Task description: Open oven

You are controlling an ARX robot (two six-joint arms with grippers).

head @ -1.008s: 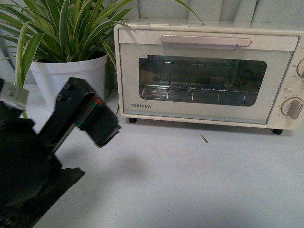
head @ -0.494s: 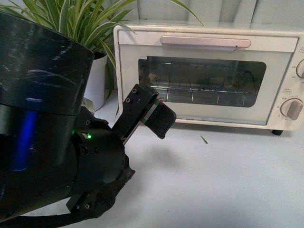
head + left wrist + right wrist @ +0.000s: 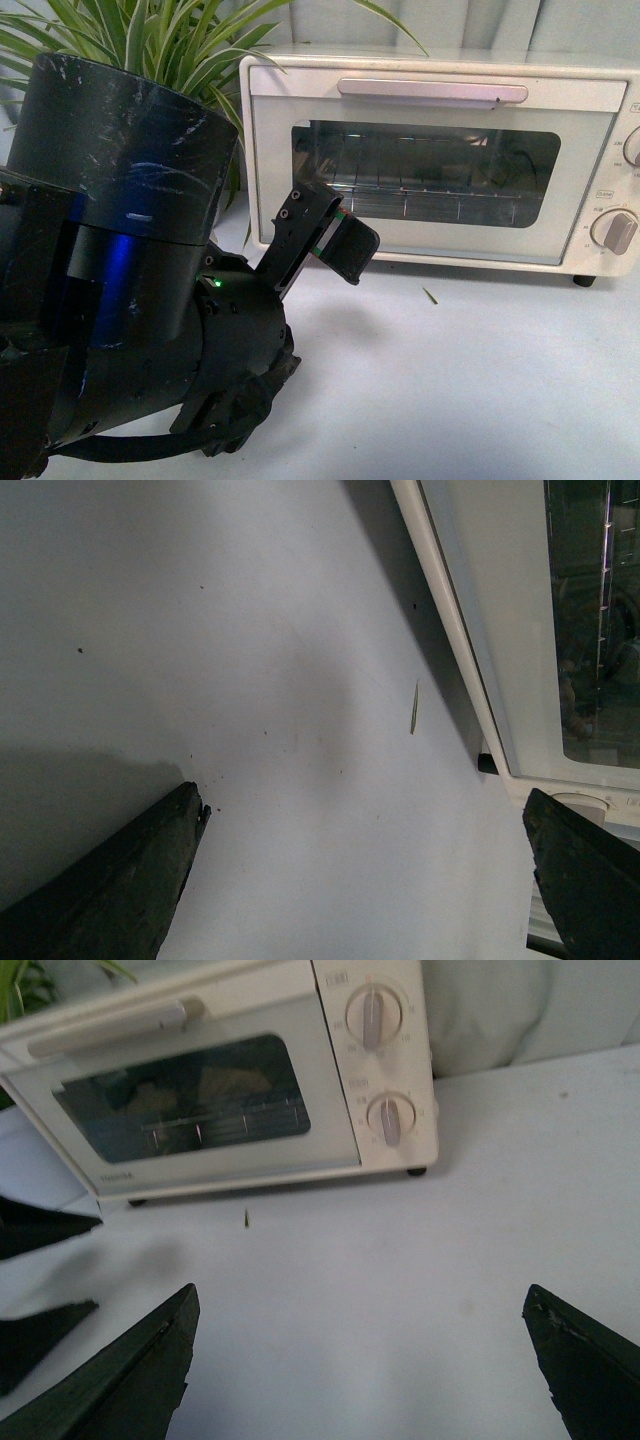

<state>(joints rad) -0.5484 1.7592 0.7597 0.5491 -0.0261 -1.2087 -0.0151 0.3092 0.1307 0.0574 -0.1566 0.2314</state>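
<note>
— Oven point(image 3: 440, 160) sits on the desk point(image 3: 480, 390) with its door shut, just beyond the left fingers point(image 3: 352, 248). What worries you from here?

— The handle point(image 3: 432, 89). It runs along the door's top edge, well above those fingers, which hang level with the lower part of the glass. If they drive straight ahead, I judge they will strike the window rather than close round the bar.

— And once they are on the bar?

— The oven looks light and stands on small black feet. A pull straight outward could drag the whole box toward the fingers, or tip it forward, without the door swinging down.

— How is the left arm posed?

— Its bulky forearm fills the near foreground, with the wrist angled up toward the door. The left gripper point(image 3: 362, 800) is spread wide and holds nothing. In its wrist view the door's bottom edge runs across the line between the two fingers, so they seem rolled to take a level bar.

— Anything close by?

— The plant point(image 3: 150, 40) stands behind the arm, away from the fingers. A wide swing could brush its leaves.

— The other arm?

— The right gripper point(image 3: 360, 1298) hangs well apart from the oven, with its fingers spread and empty.
</note>
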